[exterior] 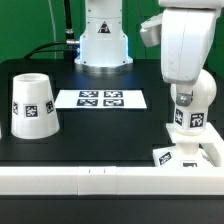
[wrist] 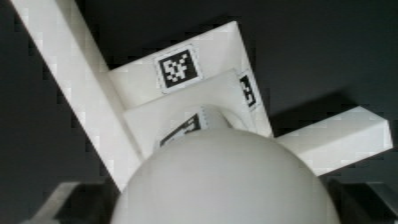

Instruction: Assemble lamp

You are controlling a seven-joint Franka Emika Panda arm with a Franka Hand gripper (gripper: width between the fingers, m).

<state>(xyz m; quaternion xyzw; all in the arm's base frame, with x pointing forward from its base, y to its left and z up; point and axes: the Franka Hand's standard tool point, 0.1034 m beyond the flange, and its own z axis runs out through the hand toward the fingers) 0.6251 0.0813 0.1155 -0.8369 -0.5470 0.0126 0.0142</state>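
Observation:
The white rounded bulb [exterior: 189, 112] stands upright on the flat square base [exterior: 178, 157] at the exterior view's right, its neck down at the base. My gripper [exterior: 186, 97] reaches down from above and is open around the bulb. In the wrist view the bulb [wrist: 214, 175] fills the lower middle between my dark fingers [wrist: 50, 205], with my gripper [wrist: 214, 208] centred on it. The tagged base [wrist: 187, 80] lies beneath. The tapered shade [exterior: 30, 104] stands mouth down at the exterior view's left, apart from the gripper.
The marker board [exterior: 101, 98] lies flat in the middle of the black table. A white raised wall [exterior: 100, 180] runs along the near edge, and the base rests against it [wrist: 71, 70]. The robot's white pedestal [exterior: 103, 45] stands at the back.

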